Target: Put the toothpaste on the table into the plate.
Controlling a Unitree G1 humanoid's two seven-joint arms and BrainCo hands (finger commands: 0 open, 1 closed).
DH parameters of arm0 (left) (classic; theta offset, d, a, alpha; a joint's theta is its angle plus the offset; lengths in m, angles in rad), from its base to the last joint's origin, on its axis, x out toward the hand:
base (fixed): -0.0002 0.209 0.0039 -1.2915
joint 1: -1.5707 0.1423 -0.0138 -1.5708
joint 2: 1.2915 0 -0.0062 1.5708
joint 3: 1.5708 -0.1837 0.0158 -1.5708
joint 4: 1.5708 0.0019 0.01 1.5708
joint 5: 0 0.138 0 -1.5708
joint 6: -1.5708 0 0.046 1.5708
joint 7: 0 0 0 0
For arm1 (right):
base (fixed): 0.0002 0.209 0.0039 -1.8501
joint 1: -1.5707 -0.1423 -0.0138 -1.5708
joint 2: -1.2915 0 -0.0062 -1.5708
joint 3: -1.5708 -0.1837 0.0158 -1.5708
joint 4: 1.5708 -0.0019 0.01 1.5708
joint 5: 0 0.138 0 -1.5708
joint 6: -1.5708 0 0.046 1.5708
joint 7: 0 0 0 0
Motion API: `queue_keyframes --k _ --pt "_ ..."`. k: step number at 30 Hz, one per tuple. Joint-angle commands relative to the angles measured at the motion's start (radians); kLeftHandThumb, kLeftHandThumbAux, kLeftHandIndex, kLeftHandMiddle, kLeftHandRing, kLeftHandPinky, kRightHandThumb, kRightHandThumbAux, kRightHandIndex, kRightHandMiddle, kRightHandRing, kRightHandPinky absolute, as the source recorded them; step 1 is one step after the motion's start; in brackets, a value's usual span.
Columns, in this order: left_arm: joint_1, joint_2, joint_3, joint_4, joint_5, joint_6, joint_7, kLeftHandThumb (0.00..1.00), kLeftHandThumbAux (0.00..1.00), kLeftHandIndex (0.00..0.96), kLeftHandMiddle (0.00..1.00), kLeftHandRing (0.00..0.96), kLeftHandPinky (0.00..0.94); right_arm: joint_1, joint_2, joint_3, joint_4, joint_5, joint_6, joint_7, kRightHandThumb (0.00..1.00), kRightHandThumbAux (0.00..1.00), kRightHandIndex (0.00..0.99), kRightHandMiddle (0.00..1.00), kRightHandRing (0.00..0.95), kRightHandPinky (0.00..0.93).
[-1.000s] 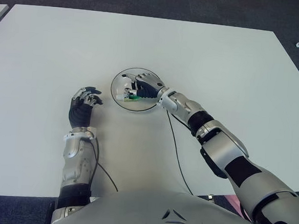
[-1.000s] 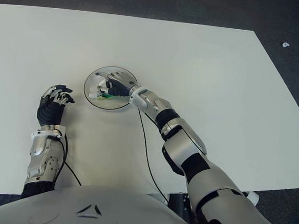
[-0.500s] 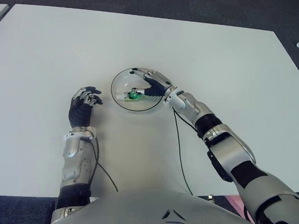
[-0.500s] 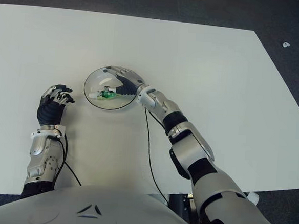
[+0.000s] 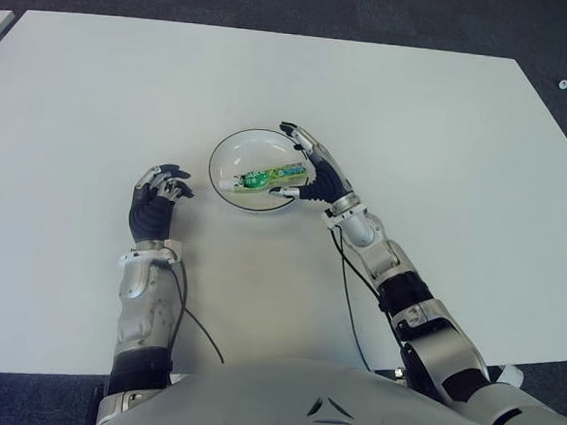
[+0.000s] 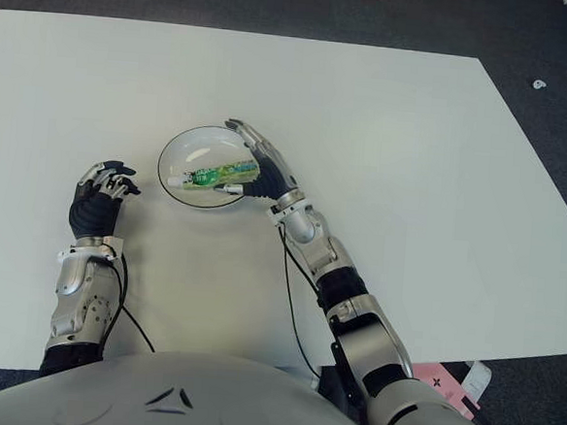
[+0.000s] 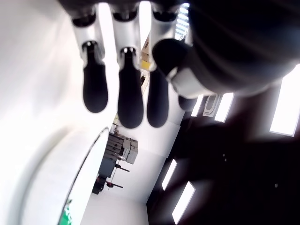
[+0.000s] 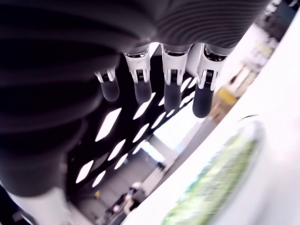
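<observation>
Green-and-white toothpaste point(image 5: 264, 177) lies in the plate point(image 5: 232, 148) on the white table point(image 5: 417, 115). My right hand point(image 5: 315, 172) is at the plate's right rim, fingers spread, empty. My left hand point(image 5: 155, 206), loosely curled and empty, shows left of the plate.

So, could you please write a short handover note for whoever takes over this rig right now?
Right hand: open, holding nothing, at the right rim of the plate.
Left hand: idle, fingers loosely curled, holding nothing, left of the plate.
Toothpaste: lying inside the plate, free of both hands.
Done: toothpaste is in the plate.
Left: only to draw the right hand clear of the rim.
</observation>
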Motion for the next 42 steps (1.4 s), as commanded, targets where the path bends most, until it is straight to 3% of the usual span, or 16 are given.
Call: queue_keyframes --k 1,7,11,18,22,27,33,34,35,38,42 --pt "0.022 -0.010 0.001 0.054 -0.004 0.058 0.007 0.838 0.677 0.412 0.489 0.591 0.554 0.039 0.023 -0.040 -0.025 0.065 -0.039 0.003 0.001 0.992 0.205 0.227 0.210 0.237" --pt "0.013 -0.007 0.003 0.060 -0.010 0.068 0.002 0.838 0.677 0.412 0.489 0.591 0.555 0.068 0.046 -0.077 -0.012 0.081 -0.113 -0.044 0.000 0.998 0.281 0.300 0.275 0.292" --pt "0.006 -0.003 0.007 0.066 -0.015 0.078 0.004 0.838 0.677 0.412 0.490 0.591 0.556 0.126 0.048 -0.110 -0.031 0.127 -0.154 -0.036 0.001 0.998 0.323 0.333 0.306 0.300" --pt "-0.001 0.000 0.010 0.067 -0.013 0.090 0.008 0.838 0.677 0.411 0.490 0.592 0.559 0.185 0.095 -0.164 -0.064 0.231 -0.110 -0.002 0.000 0.972 0.339 0.360 0.325 0.278" --pt "-0.005 0.004 0.011 0.070 -0.013 0.090 0.002 0.838 0.677 0.411 0.491 0.594 0.560 0.208 0.136 -0.199 -0.076 0.274 -0.090 -0.011 0.000 0.931 0.358 0.372 0.335 0.318" --pt "-0.010 0.006 0.010 0.077 -0.012 0.086 0.000 0.838 0.677 0.410 0.492 0.598 0.562 0.215 0.172 -0.230 -0.060 0.330 -0.116 0.008 0.000 0.941 0.385 0.389 0.360 0.373" --pt "-0.015 0.008 0.009 0.079 -0.003 0.099 0.013 0.838 0.678 0.408 0.492 0.598 0.561 0.248 0.198 -0.264 -0.075 0.372 -0.087 0.023 0.034 0.954 0.432 0.420 0.386 0.386" --pt "-0.015 0.009 0.009 0.079 -0.003 0.101 0.013 0.838 0.678 0.408 0.492 0.598 0.561 0.257 0.199 -0.269 -0.077 0.377 -0.084 0.026 0.052 0.951 0.443 0.426 0.390 0.385" --pt "-0.016 0.009 0.009 0.079 -0.003 0.102 0.012 0.838 0.678 0.408 0.492 0.598 0.561 0.263 0.200 -0.273 -0.079 0.379 -0.082 0.030 0.279 0.873 0.436 0.430 0.392 0.383" --pt "-0.018 0.011 0.009 0.080 -0.004 0.105 0.009 0.838 0.677 0.409 0.492 0.599 0.560 0.272 0.205 -0.286 -0.084 0.388 -0.063 0.037 0.553 0.780 0.428 0.436 0.396 0.378" --pt "-0.022 0.011 0.010 0.083 -0.008 0.109 0.007 0.838 0.677 0.413 0.489 0.598 0.558 0.269 0.196 -0.316 -0.039 0.415 -0.052 0.061 0.659 0.744 0.425 0.443 0.401 0.379"
